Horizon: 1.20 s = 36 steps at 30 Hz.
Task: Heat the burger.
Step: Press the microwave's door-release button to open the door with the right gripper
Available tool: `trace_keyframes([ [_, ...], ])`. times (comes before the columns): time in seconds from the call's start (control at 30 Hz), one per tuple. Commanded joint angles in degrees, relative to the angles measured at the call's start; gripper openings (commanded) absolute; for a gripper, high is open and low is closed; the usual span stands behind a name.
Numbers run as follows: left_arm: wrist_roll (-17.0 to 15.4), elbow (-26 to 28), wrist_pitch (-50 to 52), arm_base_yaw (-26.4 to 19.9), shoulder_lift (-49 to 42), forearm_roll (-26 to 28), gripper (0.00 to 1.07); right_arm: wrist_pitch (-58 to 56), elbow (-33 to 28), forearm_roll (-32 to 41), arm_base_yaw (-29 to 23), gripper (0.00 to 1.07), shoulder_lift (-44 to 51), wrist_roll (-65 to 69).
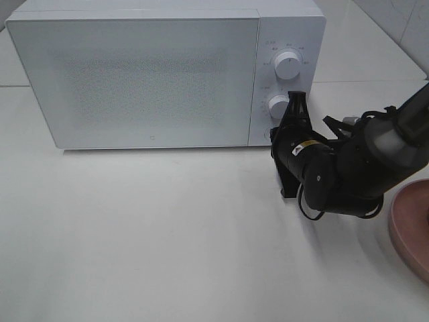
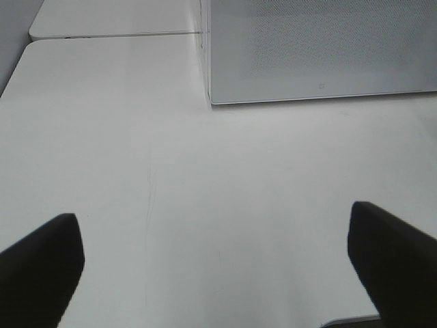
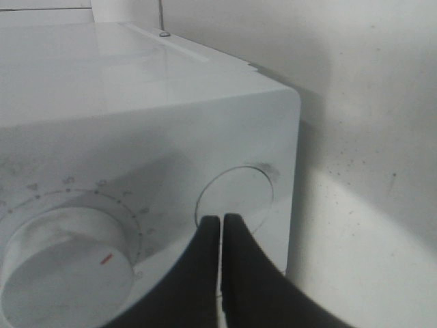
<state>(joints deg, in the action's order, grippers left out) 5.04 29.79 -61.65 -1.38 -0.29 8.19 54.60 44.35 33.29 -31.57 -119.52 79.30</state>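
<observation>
Our right pincer is clenched tight, tips right at the round button on the microwave; left pincer hangs spread wide over the counter.

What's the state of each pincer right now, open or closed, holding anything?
left pincer: open, empty, over the bare table.
right pincer: closed, holding nothing, tips at the round button on the microwave.

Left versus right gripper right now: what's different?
The left gripper has its jaws wide open; the right gripper has them shut. The left gripper hangs over the table; the right gripper points at the round button on the microwave. Both are black and hold nothing.
</observation>
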Motion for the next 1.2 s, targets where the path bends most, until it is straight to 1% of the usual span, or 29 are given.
trace_keyframes([
  [0.03, -0.06, -0.17, 0.52, 0.11, -0.97, 0.4, 0.98, -1.03, 0.74, 0.46, 0.63, 0.0, -0.23, -1.38],
  [0.27, -0.06, -0.17, 0.52, 0.11, -0.97, 0.4, 0.98, -2.35, 3.32, 0.52, 0.92, 0.0, -2.69, -0.57],
  [0.47, -0.06, -0.17, 0.52, 0.11, -0.97, 0.4, 0.98, -2.06, 4.07, 0.97, 0.92, 0.0, -3.38, -0.57],
  [0.6, -0.06, -0.17, 0.52, 0.11, -0.97, 0.46, 0.98, -1.15, 4.87, 3.32, 0.92, 0.0, -4.41, -1.15],
  [0.9, -0.06, -0.17, 0.52, 0.11, -0.97, 0.46, 0.98, -0.4, 6.7, 5.1, 1.6, 0.0, -4.58, -3.55],
  [1.2, -0.06, -0.17, 0.52, 0.11, -0.97, 0.46, 0.98, 7.39, 7.51, 5.1, 1.6, 0.0, -4.76, -2.64],
])
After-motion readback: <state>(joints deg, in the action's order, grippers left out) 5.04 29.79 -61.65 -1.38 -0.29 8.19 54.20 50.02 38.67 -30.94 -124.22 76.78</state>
